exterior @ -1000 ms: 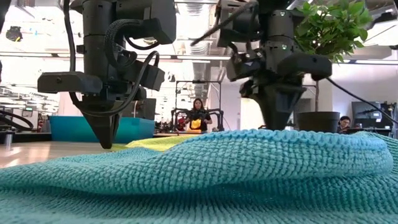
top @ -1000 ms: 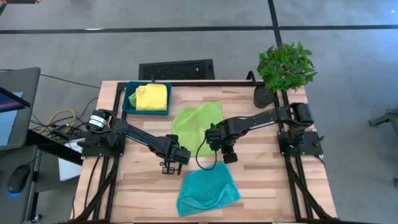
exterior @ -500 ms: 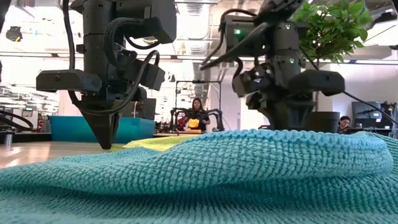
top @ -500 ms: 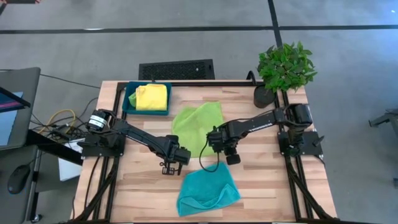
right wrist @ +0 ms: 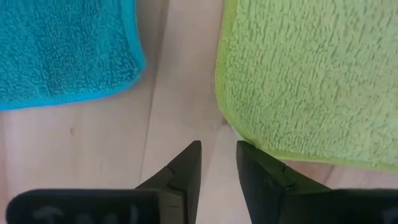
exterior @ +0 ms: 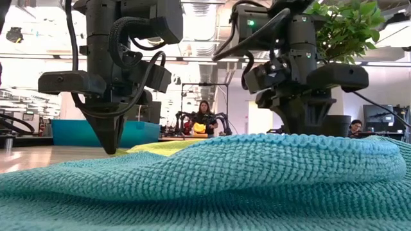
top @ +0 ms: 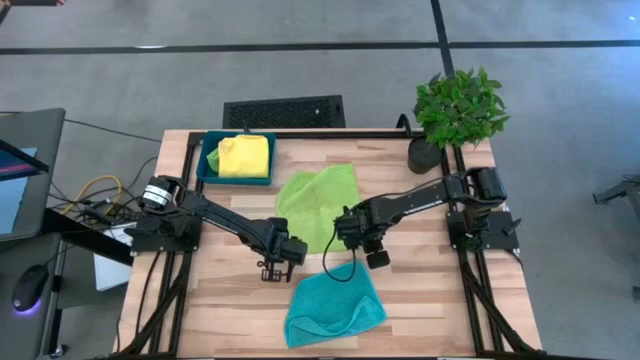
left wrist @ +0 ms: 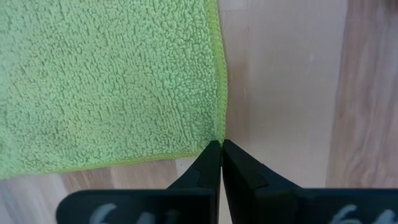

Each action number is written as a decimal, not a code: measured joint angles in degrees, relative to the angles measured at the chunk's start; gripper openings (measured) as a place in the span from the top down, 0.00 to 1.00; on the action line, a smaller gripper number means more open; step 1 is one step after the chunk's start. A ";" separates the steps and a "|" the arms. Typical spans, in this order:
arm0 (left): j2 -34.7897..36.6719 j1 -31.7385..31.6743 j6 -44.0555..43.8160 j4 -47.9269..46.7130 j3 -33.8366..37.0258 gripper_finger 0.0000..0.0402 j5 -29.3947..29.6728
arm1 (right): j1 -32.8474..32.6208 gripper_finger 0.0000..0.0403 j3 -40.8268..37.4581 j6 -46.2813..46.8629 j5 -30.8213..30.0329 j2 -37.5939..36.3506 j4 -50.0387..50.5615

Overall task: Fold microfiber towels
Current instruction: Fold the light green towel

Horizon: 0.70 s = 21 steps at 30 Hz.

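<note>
While both arms meet mid-table in the high view, lime green towel central, teal towel at its 6 o'clock, yellow towel in tray at 10 o'clock, left wrist view, left gripper pinched shut at the lime corner, right wrist view, right gripper slightly parted, empty, between lime and teal towels.

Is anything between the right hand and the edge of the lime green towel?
Nothing visible. The right hand is open just off the lime green towel, with only bare table between its fingertips and the hem. The teal towel lies off to the side, clear of that path.
</note>
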State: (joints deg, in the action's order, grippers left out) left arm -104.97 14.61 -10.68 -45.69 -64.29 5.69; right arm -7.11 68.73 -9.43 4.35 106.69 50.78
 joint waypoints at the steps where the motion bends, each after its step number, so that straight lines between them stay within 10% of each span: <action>1: 0.00 0.00 0.00 0.02 0.00 1.00 -0.33 | 0.00 0.69 0.00 0.00 -0.02 0.00 0.18; 21: 0.00 0.00 0.37 0.20 0.00 1.00 -0.41 | -0.39 0.69 -0.71 -0.93 -1.50 -0.38 -0.86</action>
State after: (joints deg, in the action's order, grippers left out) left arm -104.97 14.61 -10.31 -45.50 -64.29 5.28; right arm -7.51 68.02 -10.36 2.85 106.31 49.91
